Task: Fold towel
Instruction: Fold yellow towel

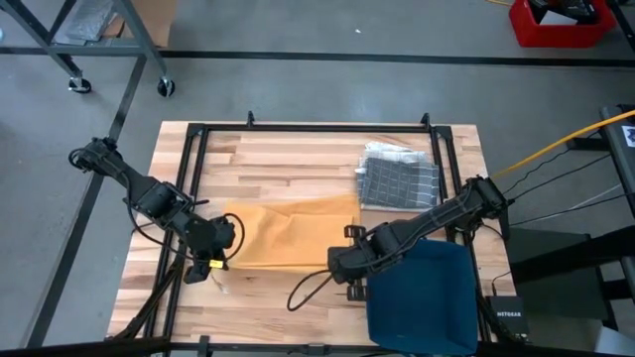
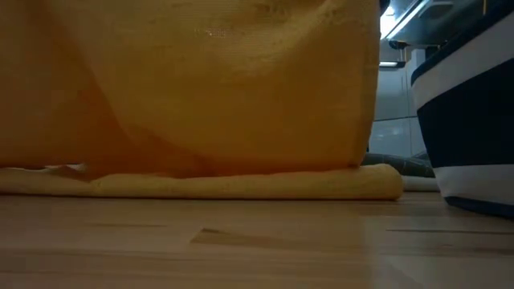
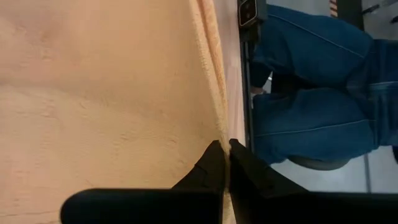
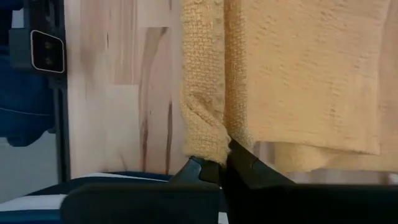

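High view: yellow towel lies on the wooden bench, roughly centre, between the two arms. Left hand sits at the towel's left end, right hand at its near right corner. A grey checked cloth lies just beyond the towel's far right corner; a dark blue fabric bin covers the bench's near right part.

Left wrist view: left hand is clamped shut with the towel's edge pinched between the fingers. Right wrist view: right hand is likewise closed on a towel corner, where two layers of cloth appear doubled.

Low view: a sheet of yellow towel hangs lifted above a folded strip resting on the bench.

Judgement: a fold is in progress, with both hands gripping one edge and that edge raised. Next move likely calls for opening both hands in step, releasing the held edge about where it is. Risk: uneven release skews the fold.

Writing: "NETGEAR" legible on a dark box at the bench's near right. The yellow tag by the left hand is unreadable.
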You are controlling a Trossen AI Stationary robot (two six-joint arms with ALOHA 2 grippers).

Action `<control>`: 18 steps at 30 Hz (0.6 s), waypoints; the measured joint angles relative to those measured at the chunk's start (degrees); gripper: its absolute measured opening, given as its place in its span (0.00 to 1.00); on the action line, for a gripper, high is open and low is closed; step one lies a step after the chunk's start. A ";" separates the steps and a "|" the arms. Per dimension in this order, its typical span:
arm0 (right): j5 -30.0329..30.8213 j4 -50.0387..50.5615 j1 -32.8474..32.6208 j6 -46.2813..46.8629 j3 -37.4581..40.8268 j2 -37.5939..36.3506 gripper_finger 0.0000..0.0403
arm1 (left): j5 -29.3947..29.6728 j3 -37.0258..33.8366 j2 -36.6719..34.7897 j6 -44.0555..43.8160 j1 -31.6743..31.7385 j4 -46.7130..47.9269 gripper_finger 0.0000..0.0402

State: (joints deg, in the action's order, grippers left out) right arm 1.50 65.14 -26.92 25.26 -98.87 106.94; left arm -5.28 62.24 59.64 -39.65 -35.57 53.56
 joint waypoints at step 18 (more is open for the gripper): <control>-4.21 0.54 0.05 1.50 3.94 1.44 0.00 | 3.53 -7.68 8.41 10.70 -0.33 -1.47 0.00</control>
State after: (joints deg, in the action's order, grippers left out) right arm -2.71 65.69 -26.87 26.76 -94.92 108.38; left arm -1.75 54.56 68.05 -28.94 -35.90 52.08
